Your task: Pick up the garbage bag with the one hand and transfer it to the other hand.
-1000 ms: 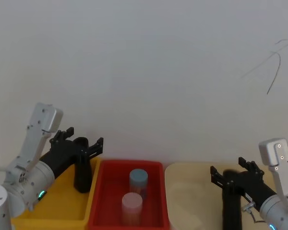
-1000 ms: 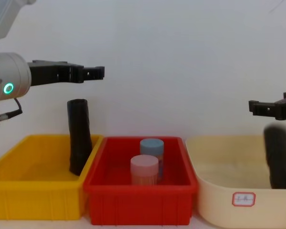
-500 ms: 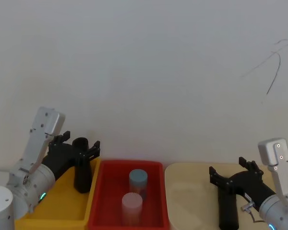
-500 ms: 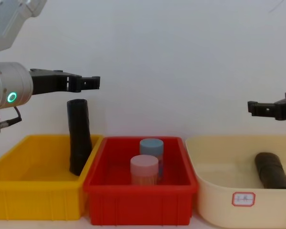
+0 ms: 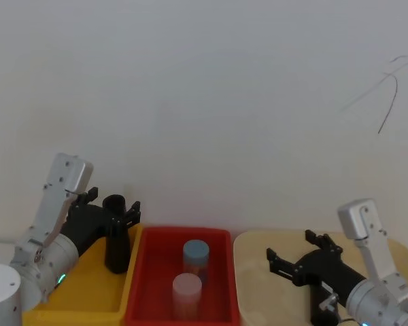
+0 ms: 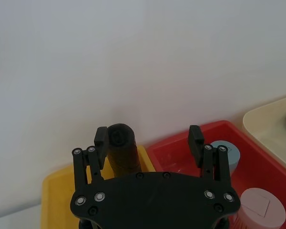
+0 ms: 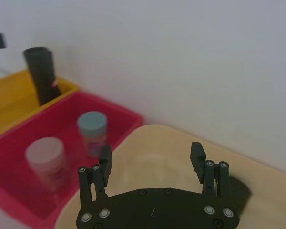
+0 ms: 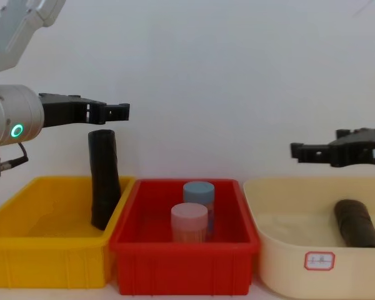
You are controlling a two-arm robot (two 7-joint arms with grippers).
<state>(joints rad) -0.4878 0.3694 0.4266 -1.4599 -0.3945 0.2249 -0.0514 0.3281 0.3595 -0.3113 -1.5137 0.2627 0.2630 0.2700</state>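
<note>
The garbage bag [image 8: 356,224], a thick black wrinkled roll, lies on its side in the beige bin [image 8: 281,262]; it also shows in the right wrist view [image 7: 236,191]. My right gripper [image 8: 300,150] [image 5: 292,250] [image 7: 150,157] hovers open above that bin, left of the bag and not touching it. My left gripper [image 8: 119,112] [image 5: 112,204] [image 6: 148,138] is open just above a slimmer black roll [image 8: 104,181] that leans upright in the yellow bin [image 8: 50,256].
A red bin [image 8: 181,262] stands between the yellow and beige bins and holds a blue-lidded jar [image 8: 199,190] and a pink-lidded jar [image 8: 189,219]. A plain white wall rises close behind all three bins.
The garbage bag dropped from upright under the right gripper to lying in the beige bin. The right gripper then moved left. The left gripper sank slightly toward the upright roll.
</note>
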